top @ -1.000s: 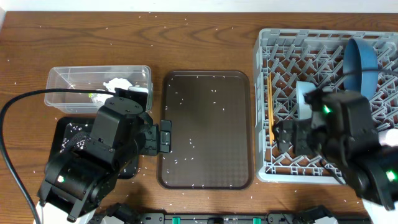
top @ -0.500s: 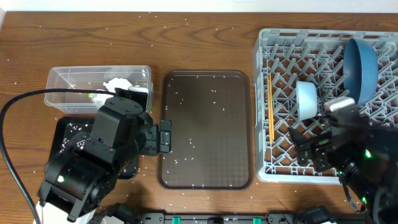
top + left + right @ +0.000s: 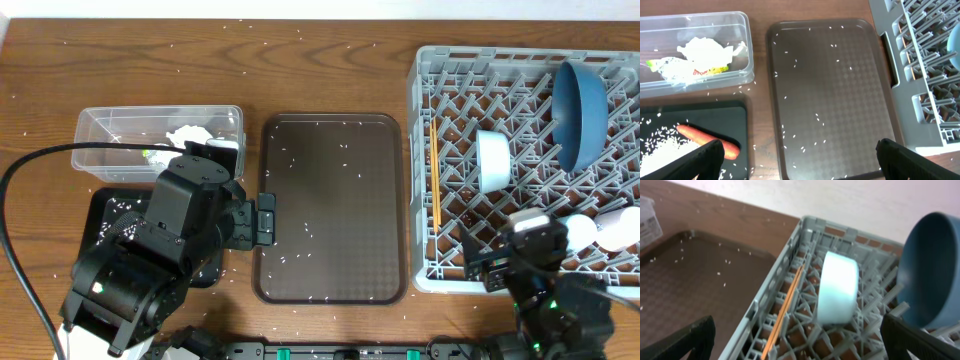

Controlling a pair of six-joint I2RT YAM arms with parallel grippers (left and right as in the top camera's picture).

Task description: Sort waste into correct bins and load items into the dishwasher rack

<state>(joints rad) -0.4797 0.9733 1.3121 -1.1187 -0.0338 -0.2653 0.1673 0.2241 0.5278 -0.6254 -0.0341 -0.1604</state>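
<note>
Left pincer (image 3: 802, 159) and right pincer (image 3: 800, 340) are both hanging wide open, gripping nothing. Blue bowl (image 3: 580, 100), light-blue cup (image 3: 492, 160) and chopsticks (image 3: 435, 175) are sitting in the grey rack (image 3: 418, 100); tissue (image 3: 702, 50) is lying in the clear tub (image 3: 742, 22), carrot (image 3: 705, 140) in the black tray (image 3: 737, 115).

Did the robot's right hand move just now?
Yes. The right gripper has pulled back toward the picture's bottom edge, off the middle of the large grey plastic dishwasher rack.
</note>
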